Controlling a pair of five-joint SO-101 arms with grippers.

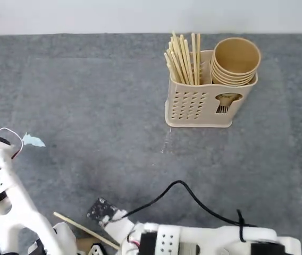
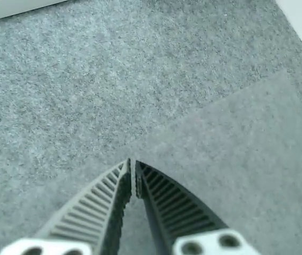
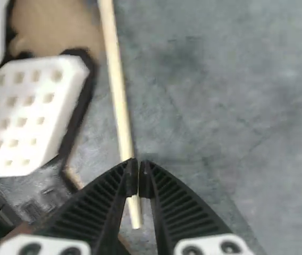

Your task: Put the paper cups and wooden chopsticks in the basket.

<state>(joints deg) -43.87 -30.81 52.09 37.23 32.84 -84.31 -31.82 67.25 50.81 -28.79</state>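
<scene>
Chopsticks (image 1: 183, 58), where are they seen?
Standing in the basket (image 1: 193, 109) at 1 o'clock on the desk (image 1: 87, 106), with the paper cups (image 1: 236, 61) stacked at their 3 o'clock. One chopstick (image 1: 84, 229) is left lying at 7 o'clock.
How are the jaws held?
The right jaws are pressed together just over that chopstick. The left jaws are pressed together too, over grey desk.
</scene>
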